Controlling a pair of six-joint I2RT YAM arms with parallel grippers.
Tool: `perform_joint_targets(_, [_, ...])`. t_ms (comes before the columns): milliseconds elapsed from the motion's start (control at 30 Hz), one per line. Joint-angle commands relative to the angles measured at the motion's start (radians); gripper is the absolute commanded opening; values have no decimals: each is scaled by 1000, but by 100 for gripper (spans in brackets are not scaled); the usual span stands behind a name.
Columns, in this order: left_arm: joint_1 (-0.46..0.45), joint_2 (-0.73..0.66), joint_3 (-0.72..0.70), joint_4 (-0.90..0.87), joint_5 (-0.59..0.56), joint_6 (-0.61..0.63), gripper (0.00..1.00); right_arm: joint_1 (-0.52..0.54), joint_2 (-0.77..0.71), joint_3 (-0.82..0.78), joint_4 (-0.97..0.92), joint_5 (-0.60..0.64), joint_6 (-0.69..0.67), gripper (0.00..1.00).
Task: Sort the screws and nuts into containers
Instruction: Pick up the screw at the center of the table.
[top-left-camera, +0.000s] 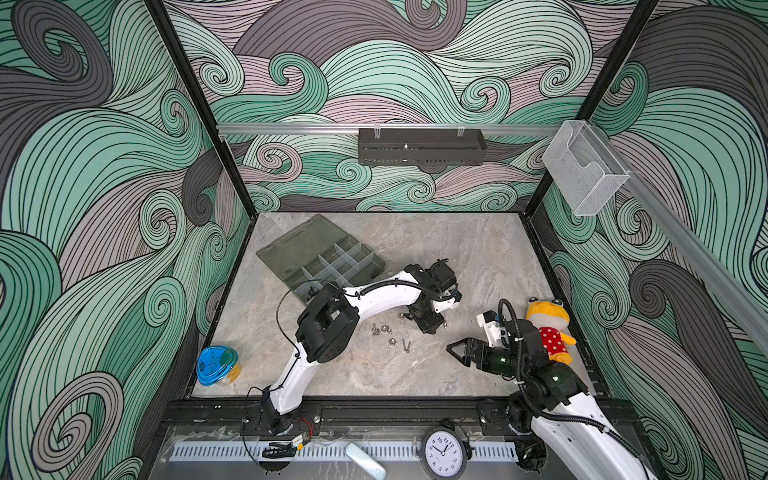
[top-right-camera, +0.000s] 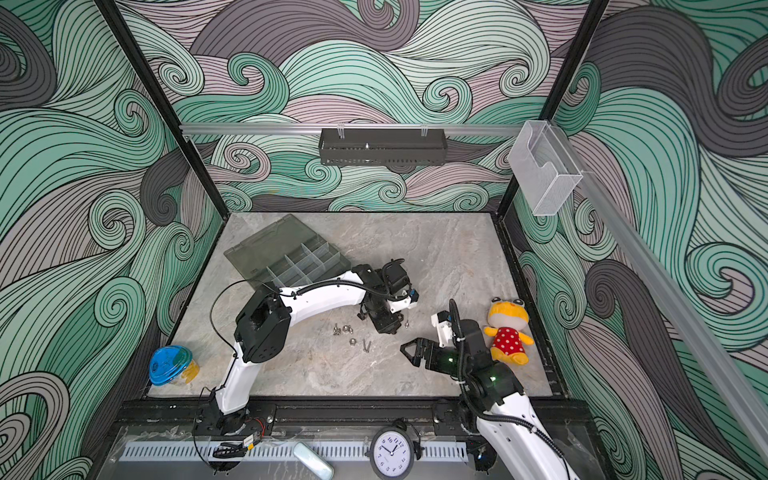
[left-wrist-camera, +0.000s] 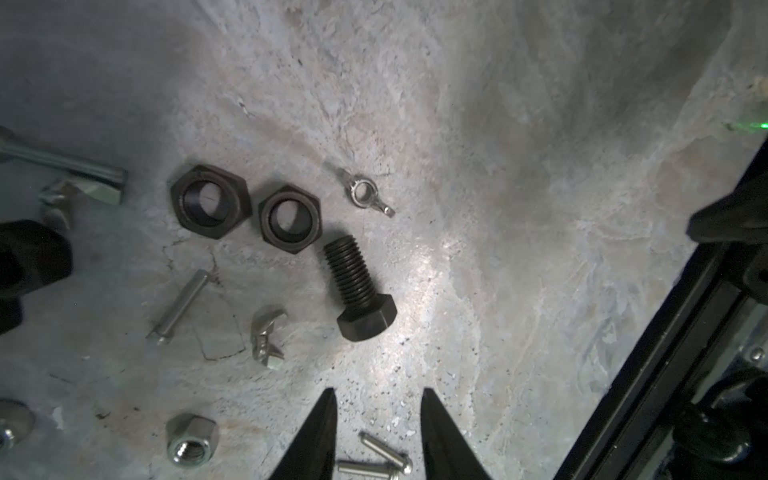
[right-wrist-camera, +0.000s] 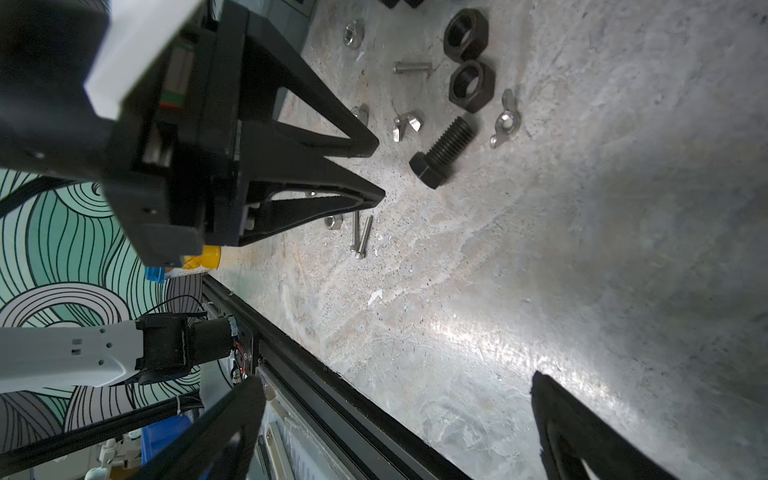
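Black bolt just ahead of left tool

light: soft, even | glare: table sheen | wrist-view edges blurred

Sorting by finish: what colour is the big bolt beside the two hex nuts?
Black; the bolt shows best in the left wrist view.

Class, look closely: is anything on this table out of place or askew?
Yes. A plush toy lies on the table's right side, odd among loose screws and nuts. The organiser box sits at a slant to the table edges.
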Motion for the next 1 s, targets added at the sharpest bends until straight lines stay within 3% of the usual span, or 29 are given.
perform_joint_targets(0, [-19, 26, 45, -26, -39, -74, 38, -5, -25, -7, -26, -14, 27, 99])
perform_joint_targets(967, [-18, 187, 212, -118, -41, -105, 43, -5, 96, 66, -11, -20, -64, 100])
